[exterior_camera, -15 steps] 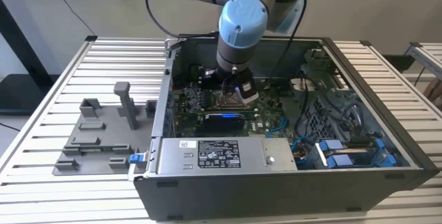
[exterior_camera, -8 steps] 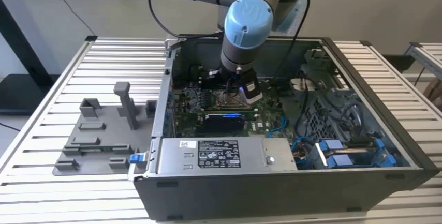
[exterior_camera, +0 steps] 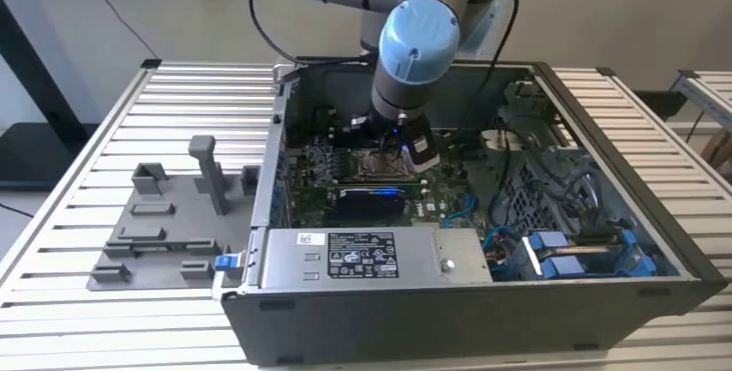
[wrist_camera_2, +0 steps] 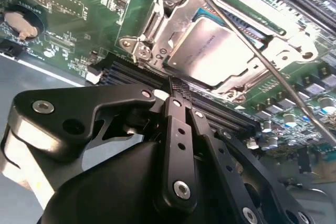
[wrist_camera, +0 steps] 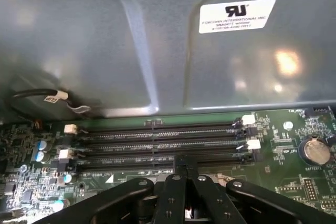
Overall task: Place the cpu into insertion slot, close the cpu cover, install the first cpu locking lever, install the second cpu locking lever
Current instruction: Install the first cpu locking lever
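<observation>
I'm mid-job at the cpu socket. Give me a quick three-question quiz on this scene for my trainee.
1. True or false: the cpu lies beneath the cpu cover.
2. The claw is: A shut, holding nothing; B wide open; C gripping the cpu.
3. Fill in: in the first wrist view, the coin battery sits on the green circuit ____.
Key: 1 true; 2 A; 3 board.

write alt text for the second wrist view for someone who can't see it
The black gripper, fingers together, hangs close over a green motherboard beside the insertion slot. The silver-topped cpu sits in the slot with the cpu cover down around it, and a thin metal locking lever stands up across the socket, not yet latched.
</observation>
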